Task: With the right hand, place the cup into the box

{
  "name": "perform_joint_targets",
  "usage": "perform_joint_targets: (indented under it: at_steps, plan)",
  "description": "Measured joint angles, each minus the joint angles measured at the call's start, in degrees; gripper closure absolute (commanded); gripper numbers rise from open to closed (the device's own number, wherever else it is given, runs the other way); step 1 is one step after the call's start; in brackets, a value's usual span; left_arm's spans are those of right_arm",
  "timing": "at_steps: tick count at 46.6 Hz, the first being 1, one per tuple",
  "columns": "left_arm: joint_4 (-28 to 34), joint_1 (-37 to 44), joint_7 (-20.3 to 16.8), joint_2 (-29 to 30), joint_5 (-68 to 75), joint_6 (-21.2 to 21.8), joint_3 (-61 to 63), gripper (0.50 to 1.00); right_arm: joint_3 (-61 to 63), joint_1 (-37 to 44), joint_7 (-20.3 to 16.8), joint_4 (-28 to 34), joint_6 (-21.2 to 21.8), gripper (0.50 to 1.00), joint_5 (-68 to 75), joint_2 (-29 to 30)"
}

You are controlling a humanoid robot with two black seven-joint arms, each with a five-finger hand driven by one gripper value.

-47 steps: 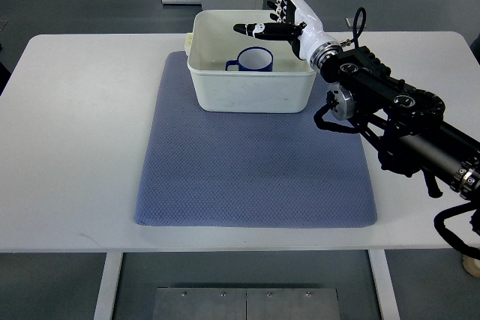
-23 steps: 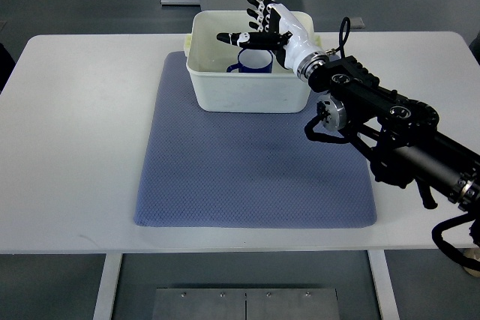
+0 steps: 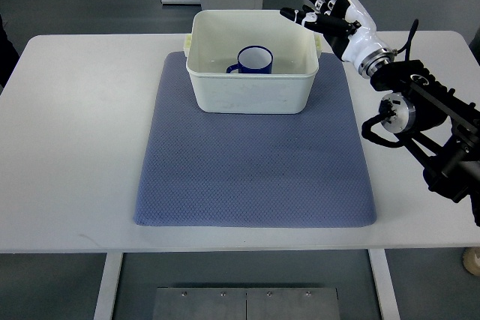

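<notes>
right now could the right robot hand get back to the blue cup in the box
Probably yes: the right robot hand is open beside the box's far right corner, the box has no lid, and nothing covers the blue cup.

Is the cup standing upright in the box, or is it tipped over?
Upright. The cup stands inside the box, its round rim facing up and its handle pointing left.
</notes>
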Motion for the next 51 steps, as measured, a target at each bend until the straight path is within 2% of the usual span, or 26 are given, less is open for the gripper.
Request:
perform_joint_targets:
  at_steps: [9, 17, 23, 33, 42, 46, 51]
  plan:
    - [0.0, 0.0, 0.0, 0.0, 0.0, 0.0, 0.0, 0.500, 2.1, -2.3, -1.5, -0.1, 3.0, 0.500, 5.5, -5.4]
    - [0.0, 0.0, 0.0, 0.0, 0.0, 0.0, 0.0, 0.500, 5.0, -4.6, -1.0, -0.4, 3.7, 0.500, 6.9, -9.1]
    - [0.0, 0.0, 0.0, 0.0, 0.0, 0.0, 0.0, 0.500, 9.7, -8.2, -0.9, -0.7, 6.3, 0.500, 6.9, -9.9]
    - [0.0, 0.0, 0.0, 0.0, 0.0, 0.0, 0.0, 0.500, 12.6, -12.8, -1.0, -3.5, 8.2, 0.500, 6.8, -10.0]
    - [0.0, 0.0, 0.0, 0.0, 0.0, 0.0, 0.0, 0.500, 13.6, -14.0, -0.9, -10.6, 16.8, 0.500, 6.9, -9.7]
    - [0.0, 0.0, 0.0, 0.0, 0.0, 0.0, 0.0, 0.500, 15.4, -14.4, -0.8, -13.6, 18.3, 0.500, 7.0, -9.3]
    - [0.0, 0.0, 0.0, 0.0, 0.0, 0.0, 0.0, 0.500, 17.3, -15.7, -0.8, -14.2, 19.4, 0.500, 7.1, -8.5]
